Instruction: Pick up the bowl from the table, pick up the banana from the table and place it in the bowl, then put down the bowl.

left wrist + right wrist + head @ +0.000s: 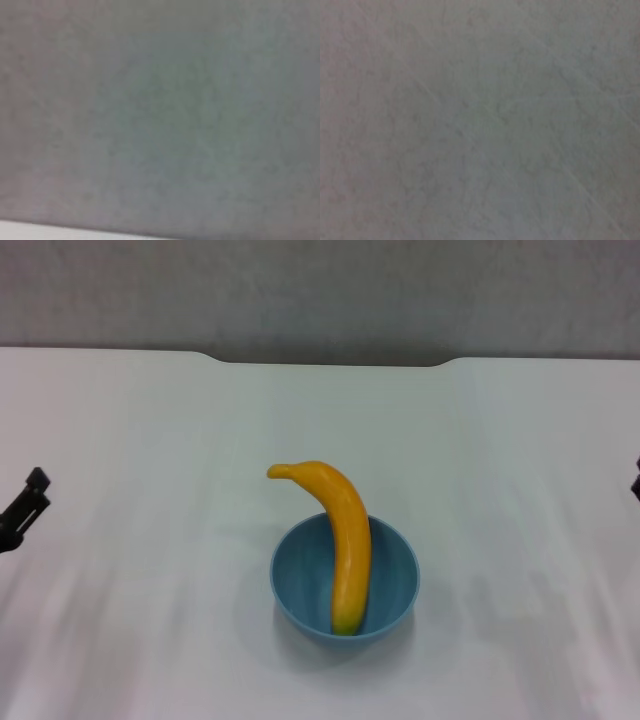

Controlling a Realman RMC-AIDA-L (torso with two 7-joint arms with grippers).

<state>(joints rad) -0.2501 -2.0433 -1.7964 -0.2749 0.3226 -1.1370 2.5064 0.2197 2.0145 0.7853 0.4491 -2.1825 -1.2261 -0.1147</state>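
Observation:
The light-blue bowl (344, 588) stands upright on the white table (150, 440), a little in front of the middle. The yellow-orange banana (340, 530) leans in it, its darker end down inside the bowl and its stem tip sticking out over the far rim to the left. My left gripper (25, 505) shows as a dark tip at the left edge of the head view, far from the bowl. My right gripper (636, 483) is a sliver at the right edge. Neither holds anything that I can see. Both wrist views show a blank grey surface, the left one also a strip of white table at the bottom.
The table's far edge has a shallow notch (335, 362) with a grey wall behind it. White tabletop lies all around the bowl.

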